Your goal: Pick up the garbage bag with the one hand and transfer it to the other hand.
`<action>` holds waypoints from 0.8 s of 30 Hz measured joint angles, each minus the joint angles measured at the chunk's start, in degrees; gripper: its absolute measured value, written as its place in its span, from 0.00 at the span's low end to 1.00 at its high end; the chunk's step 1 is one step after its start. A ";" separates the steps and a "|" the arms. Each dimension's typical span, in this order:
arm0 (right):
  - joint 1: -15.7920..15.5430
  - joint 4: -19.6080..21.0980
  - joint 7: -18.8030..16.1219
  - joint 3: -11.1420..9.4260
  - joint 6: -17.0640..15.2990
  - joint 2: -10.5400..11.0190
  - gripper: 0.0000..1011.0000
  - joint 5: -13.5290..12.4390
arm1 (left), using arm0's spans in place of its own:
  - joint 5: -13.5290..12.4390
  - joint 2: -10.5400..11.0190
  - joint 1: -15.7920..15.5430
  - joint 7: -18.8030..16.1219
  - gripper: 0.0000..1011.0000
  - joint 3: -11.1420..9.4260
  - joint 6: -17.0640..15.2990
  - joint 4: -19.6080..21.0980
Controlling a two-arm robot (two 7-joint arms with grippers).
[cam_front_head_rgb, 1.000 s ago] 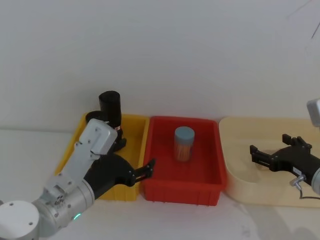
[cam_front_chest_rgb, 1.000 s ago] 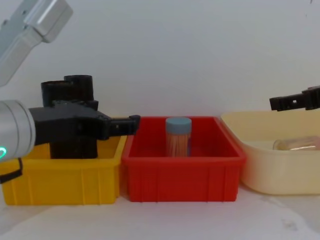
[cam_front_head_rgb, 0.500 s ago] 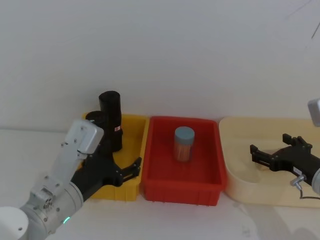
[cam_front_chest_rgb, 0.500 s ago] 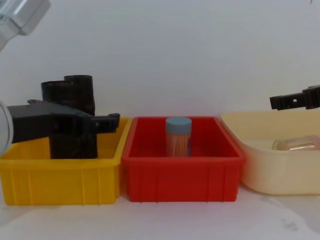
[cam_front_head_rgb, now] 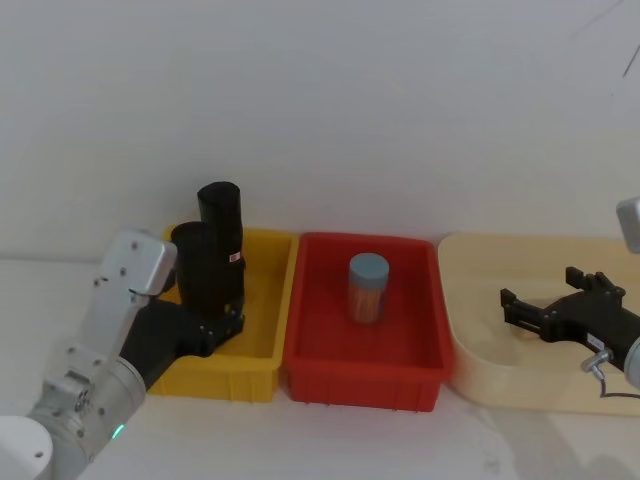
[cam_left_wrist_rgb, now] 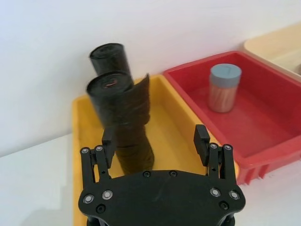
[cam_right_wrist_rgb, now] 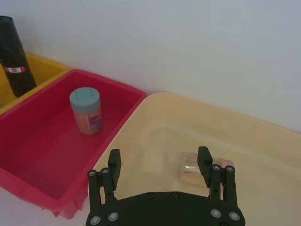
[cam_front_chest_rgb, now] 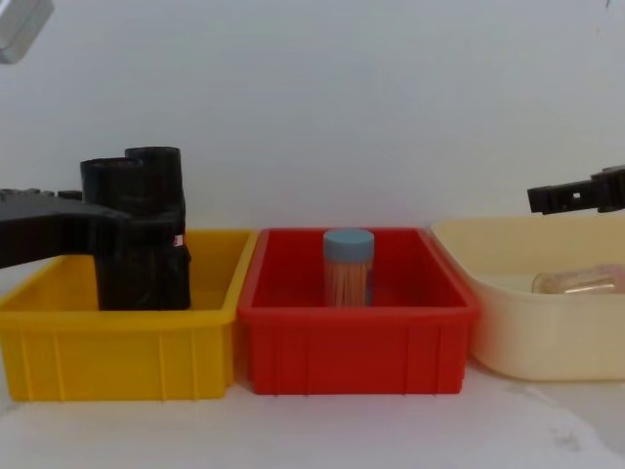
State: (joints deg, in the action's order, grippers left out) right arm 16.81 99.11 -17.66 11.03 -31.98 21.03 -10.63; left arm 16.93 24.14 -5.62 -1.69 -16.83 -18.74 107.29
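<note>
White table [cam_front_head_rgb: 330, 445] carries three containers in a row. Cream tub [cam_front_head_rgb: 480, 262] sits at 3 o'clock of the red bin [cam_front_head_rgb: 360, 385], and the yellow bin [cam_front_head_rgb: 225, 383] at 9 o'clock of it.

Left arm [cam_front_head_rgb: 105, 330] comes in from 7 o'clock, head view. Left gripper [cam_left_wrist_rgb: 155, 134] is over the yellow bin with its fingers spread wide.

Garbage bag [cam_front_head_rgb: 205, 270] stands upright in the yellow bin, at the 12 o'clock end of the left gripper. It is close to one finger and well apart from the other. Cannot tell if that near finger touches it.

Second black roll [cam_front_head_rgb: 222, 210], with a red sticker, stands upright just beside it at 1 o'clock.

Right gripper [cam_right_wrist_rgb: 160, 162] hangs over the cream tub, fingers spread, holding nothing.

Blue-lid jar [cam_front_head_rgb: 368, 288] stands upright mid red bin. Clear jar [cam_right_wrist_rgb: 193, 165] lies on its side in the cream tub.
</note>
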 joint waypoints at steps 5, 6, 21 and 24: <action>-0.01 0.01 -0.01 0.00 0.00 0.00 0.99 0.00 | -0.49 -0.62 -0.22 -1.16 0.99 0.62 -1.00 -0.53; -0.01 0.01 -0.01 0.00 0.00 0.00 0.99 0.00 | -0.53 -0.70 -0.33 -1.25 0.99 0.71 -1.10 -0.68; -0.01 0.00 -0.01 0.01 -0.01 0.00 0.99 0.00 | -1.23 -1.62 -4.32 -0.11 0.99 0.96 -2.06 -5.24; -0.01 0.00 -0.01 0.00 -0.01 0.00 0.99 0.01 | -1.47 -1.80 -5.46 0.29 0.99 0.89 -2.06 -6.47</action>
State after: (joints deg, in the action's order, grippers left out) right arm 16.79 99.11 -17.67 11.03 -31.99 21.03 -10.62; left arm 15.46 22.34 -11.08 -1.40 -15.94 -20.81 100.82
